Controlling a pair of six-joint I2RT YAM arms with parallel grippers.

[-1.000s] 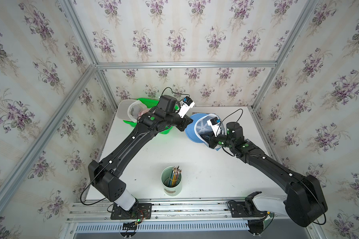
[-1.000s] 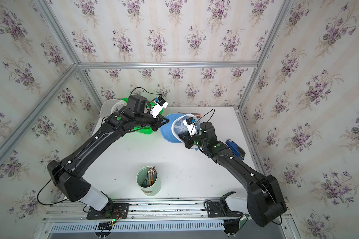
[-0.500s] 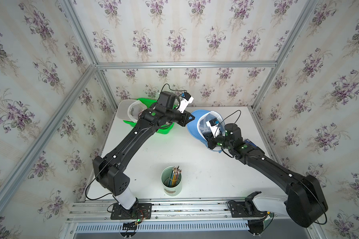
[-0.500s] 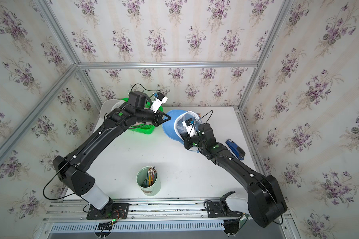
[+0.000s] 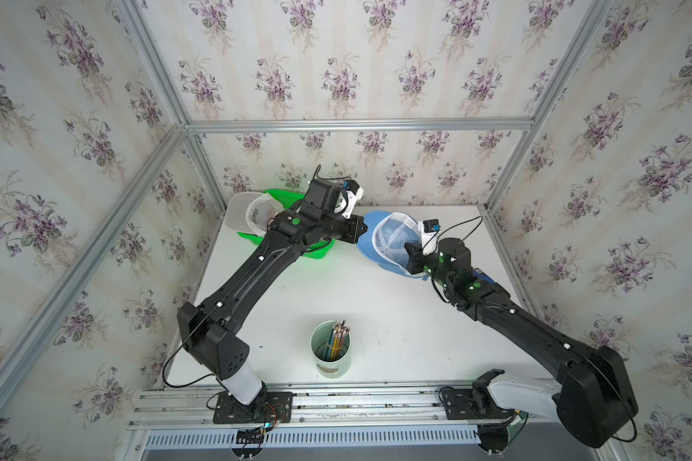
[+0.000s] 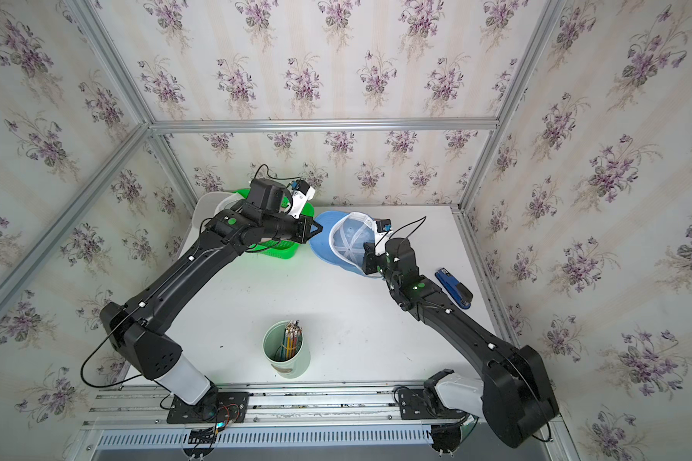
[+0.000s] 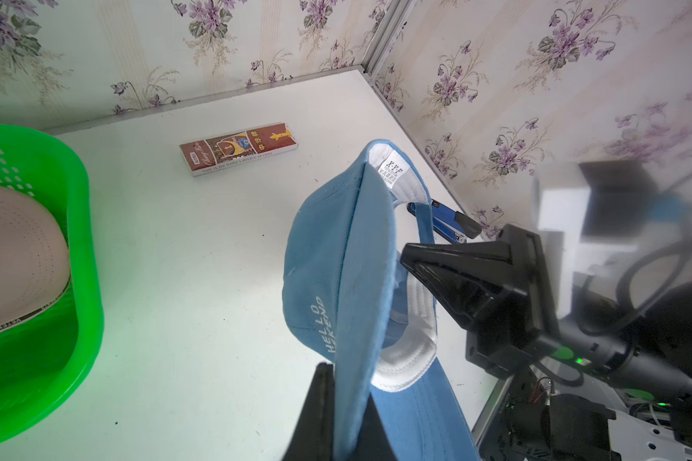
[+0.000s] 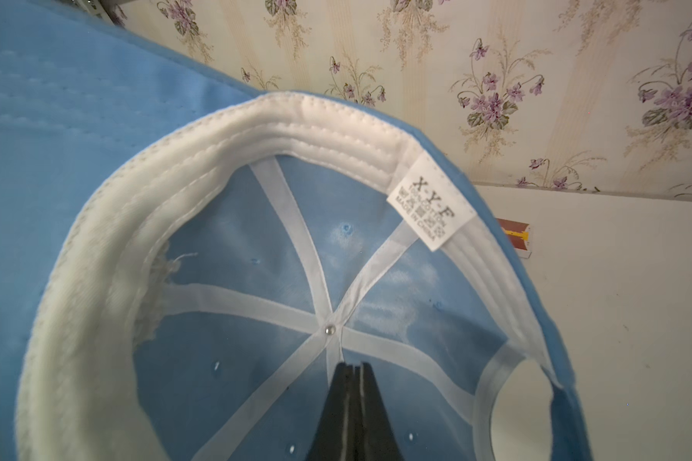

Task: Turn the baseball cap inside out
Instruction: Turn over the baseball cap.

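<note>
The light blue baseball cap [image 5: 388,243] [image 6: 346,243] hangs above the table's far right part, its white-lined inside facing my right arm. My left gripper [image 5: 362,231] [image 7: 346,399] is shut on the cap's brim [image 7: 360,279], seen edge-on between its fingers. My right gripper [image 8: 354,364] [image 5: 410,249] is shut and reaches inside the crown [image 8: 256,319]. Its tips sit just below the metal centre button [image 8: 330,329], on a white seam tape, and nothing shows between them.
A green basket [image 5: 316,249] [image 7: 76,239] holding a white cap [image 5: 244,209] stands at the back left. A cup of pencils [image 5: 331,351] is near the front edge, a blue stapler [image 6: 454,287] at the right, and a red carton [image 7: 238,148] by the back wall.
My left wrist has turned and kept the cap's brim nearly in place. The cap's opening now faces my right gripper more squarely. The right gripper stays inside the crown.
</note>
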